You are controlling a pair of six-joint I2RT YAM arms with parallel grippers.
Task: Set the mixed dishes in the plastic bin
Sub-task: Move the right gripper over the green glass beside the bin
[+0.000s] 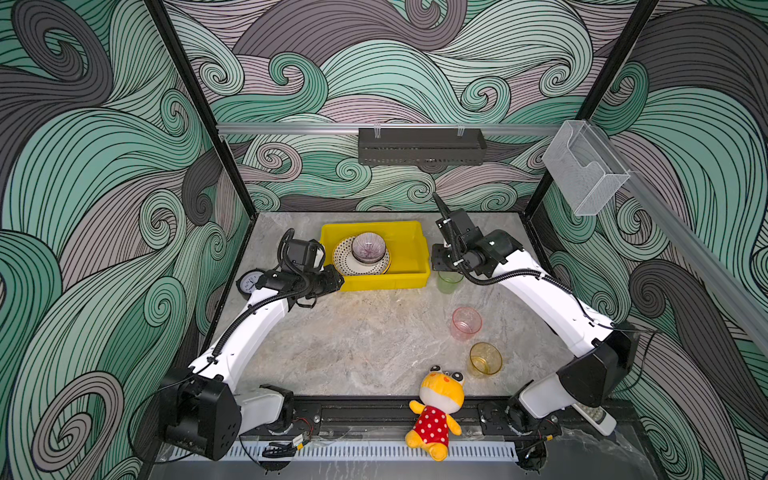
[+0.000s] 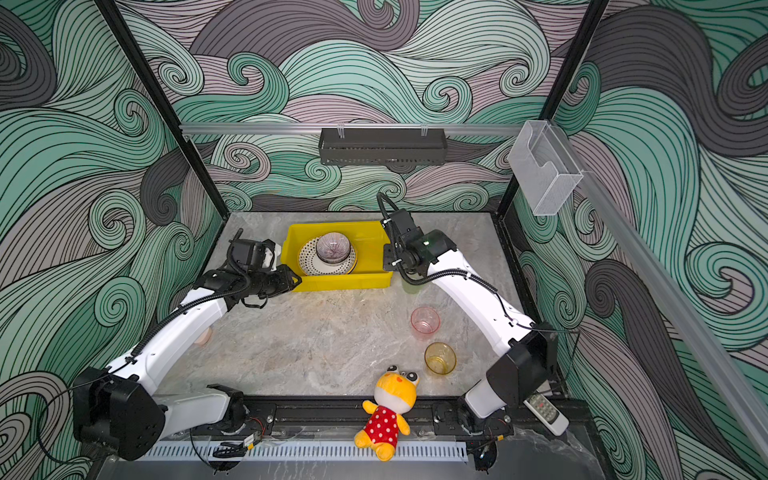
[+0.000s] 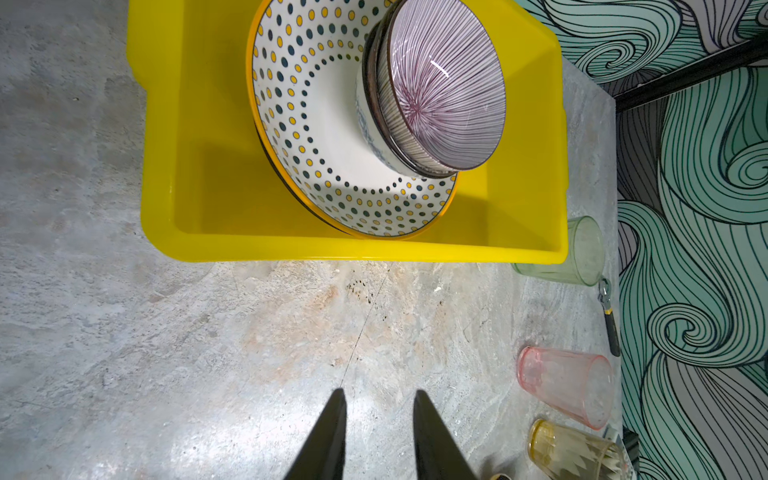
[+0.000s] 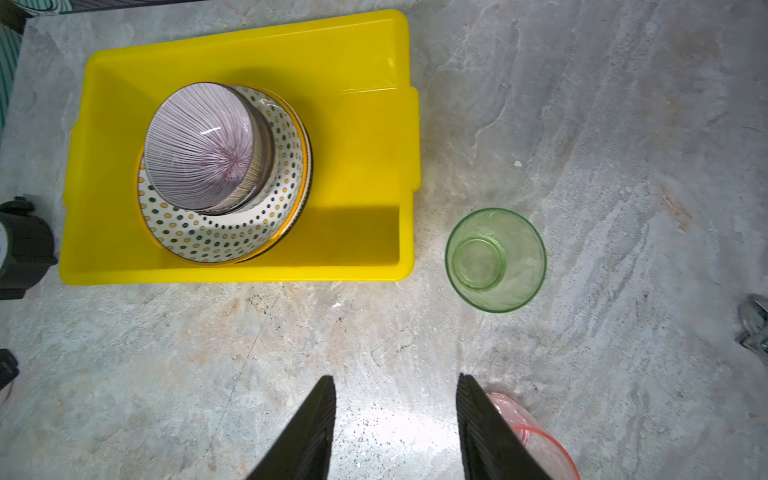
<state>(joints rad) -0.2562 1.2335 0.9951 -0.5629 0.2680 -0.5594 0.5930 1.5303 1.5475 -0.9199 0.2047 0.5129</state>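
Observation:
The yellow plastic bin [image 1: 386,283] sits at the back of the table. In it a dotted plate [image 1: 343,261] lies on other plates, and a lilac bowl [image 1: 368,247] is stacked on other bowls on top of it. Three cups stand upright on the table: a green cup [image 1: 449,283] beside the bin's right end, a pink cup [image 1: 466,323] and an amber cup [image 1: 485,359] nearer the front. My left gripper [image 3: 379,392] is open with a narrow gap over bare table by the bin's left front corner. My right gripper [image 4: 397,376] is open and empty, above the table between the green cup [image 4: 494,259] and the pink cup [image 4: 536,432].
A yellow plush toy [image 1: 438,409] lies at the front edge and a round black clock [image 1: 249,282] at the left wall. A remote [image 2: 546,413] lies front right, a small opener tool [image 3: 609,316] along the right wall. A perforated tray [image 1: 419,145] and a clear box [image 1: 582,166] hang on the walls.

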